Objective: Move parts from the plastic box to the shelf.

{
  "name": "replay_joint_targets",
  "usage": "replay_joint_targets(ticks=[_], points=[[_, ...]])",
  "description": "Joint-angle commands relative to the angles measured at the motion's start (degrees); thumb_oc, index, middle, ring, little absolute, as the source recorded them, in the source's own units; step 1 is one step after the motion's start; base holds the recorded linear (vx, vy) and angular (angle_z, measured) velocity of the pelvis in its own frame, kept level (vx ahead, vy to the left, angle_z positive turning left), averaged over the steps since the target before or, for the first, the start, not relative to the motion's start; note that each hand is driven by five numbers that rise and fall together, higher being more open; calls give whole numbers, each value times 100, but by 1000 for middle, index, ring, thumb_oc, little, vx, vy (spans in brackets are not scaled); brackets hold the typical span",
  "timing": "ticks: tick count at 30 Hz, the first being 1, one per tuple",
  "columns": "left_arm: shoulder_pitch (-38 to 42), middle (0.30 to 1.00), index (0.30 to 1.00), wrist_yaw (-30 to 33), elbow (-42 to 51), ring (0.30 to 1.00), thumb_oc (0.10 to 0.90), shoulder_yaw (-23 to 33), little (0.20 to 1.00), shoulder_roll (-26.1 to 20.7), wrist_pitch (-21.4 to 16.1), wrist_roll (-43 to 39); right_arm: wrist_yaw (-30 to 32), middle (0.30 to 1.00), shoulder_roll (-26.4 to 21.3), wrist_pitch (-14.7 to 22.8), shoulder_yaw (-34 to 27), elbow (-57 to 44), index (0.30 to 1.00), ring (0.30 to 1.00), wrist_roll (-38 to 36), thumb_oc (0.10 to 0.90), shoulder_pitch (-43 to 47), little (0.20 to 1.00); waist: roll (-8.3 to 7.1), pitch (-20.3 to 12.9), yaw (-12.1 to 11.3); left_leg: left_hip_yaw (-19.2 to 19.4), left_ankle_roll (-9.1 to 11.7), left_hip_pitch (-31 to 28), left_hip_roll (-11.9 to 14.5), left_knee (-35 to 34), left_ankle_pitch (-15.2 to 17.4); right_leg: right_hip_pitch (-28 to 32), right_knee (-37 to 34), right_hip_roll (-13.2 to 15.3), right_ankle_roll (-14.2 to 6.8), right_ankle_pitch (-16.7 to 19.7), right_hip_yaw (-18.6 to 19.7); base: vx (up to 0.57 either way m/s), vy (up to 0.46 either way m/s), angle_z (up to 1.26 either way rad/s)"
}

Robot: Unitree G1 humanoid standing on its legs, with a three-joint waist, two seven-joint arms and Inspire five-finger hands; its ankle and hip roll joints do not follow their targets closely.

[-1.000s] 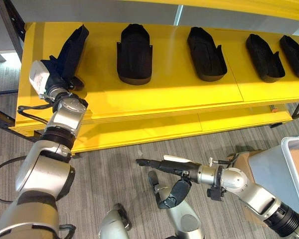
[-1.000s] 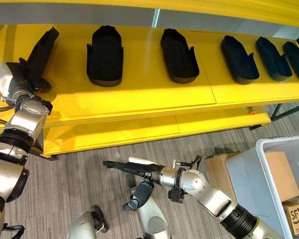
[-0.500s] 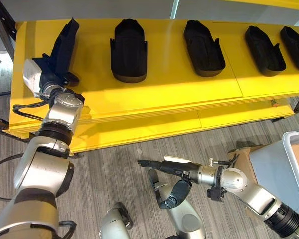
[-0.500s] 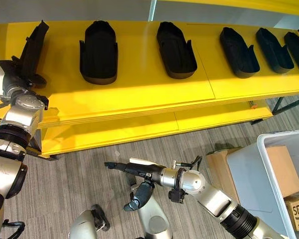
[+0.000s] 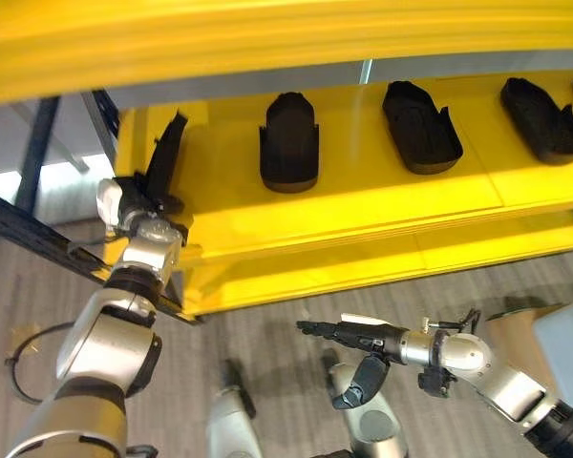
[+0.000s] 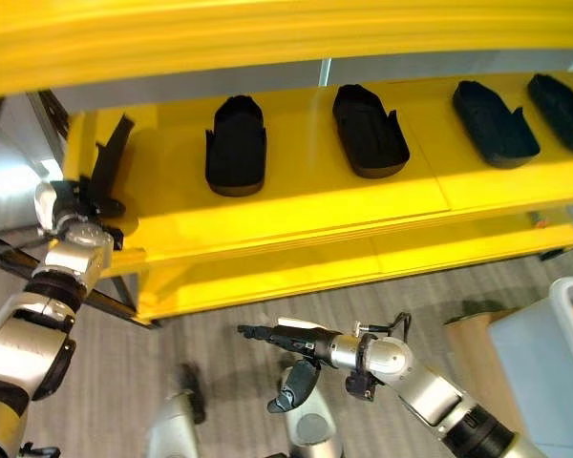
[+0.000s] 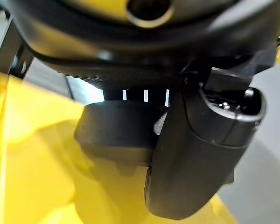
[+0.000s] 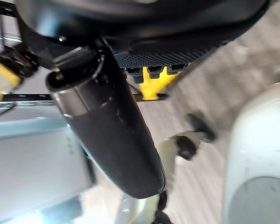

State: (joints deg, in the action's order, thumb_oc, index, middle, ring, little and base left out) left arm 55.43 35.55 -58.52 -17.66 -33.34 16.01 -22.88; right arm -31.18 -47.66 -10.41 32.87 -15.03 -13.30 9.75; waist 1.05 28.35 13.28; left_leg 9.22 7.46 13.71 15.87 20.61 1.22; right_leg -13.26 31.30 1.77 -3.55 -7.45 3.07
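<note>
One black, trough-shaped part (image 5: 165, 153) is gripped tilted by the left hand (image 5: 134, 196) on the yellow shelf (image 5: 363, 205); the right hand (image 5: 349, 336) is held open.

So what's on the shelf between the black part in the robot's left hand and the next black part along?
Nothing: bare yellow shelf separates the tilted part in the left hand from the next part, seen in both eye views.

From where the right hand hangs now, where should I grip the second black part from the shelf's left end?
Judging by shape, take the black part across its raised side walls, from above: it lies flat, hollow up, apart from its neighbours. The right hand is open.
</note>
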Motion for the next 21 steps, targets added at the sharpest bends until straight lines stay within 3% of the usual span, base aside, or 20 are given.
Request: replay_joint_targets(ticks=[1, 13, 21], points=[[38, 300, 300, 248, 425, 300, 400, 278, 300, -344, -476, 192, -121, 1000, 315, 205, 134, -534, 1000, 1000, -28, 900, -78, 1000, -289, -532, 247, 183, 65, -135, -10, -962, -1163, 468, -534, -152, 201, -356, -671, 134, 252, -13], [-257, 300, 300, 428, 460, 300, 400, 406, 300, -117, -923, 60, -327, 1000, 111, 251, 64, -371, 1000, 1000, 23, 900, 169, 1000, -157, -414, 339, 336, 42, -209, -323, -1098, -872, 360, -599, -15, 240, -441, -541, -13, 109, -2], [82, 300, 300, 650, 571, 300, 400, 206, 300, -132, -820, -55, -332, 1000, 78, 314, 21, -214, 1000, 1000, -38, 900, 401, 1000, -194, -270, 379, 353, 34, -73, -349, -1025, -778, 141, -573, -20, 254, -439, -486, -66, -6, -8]])
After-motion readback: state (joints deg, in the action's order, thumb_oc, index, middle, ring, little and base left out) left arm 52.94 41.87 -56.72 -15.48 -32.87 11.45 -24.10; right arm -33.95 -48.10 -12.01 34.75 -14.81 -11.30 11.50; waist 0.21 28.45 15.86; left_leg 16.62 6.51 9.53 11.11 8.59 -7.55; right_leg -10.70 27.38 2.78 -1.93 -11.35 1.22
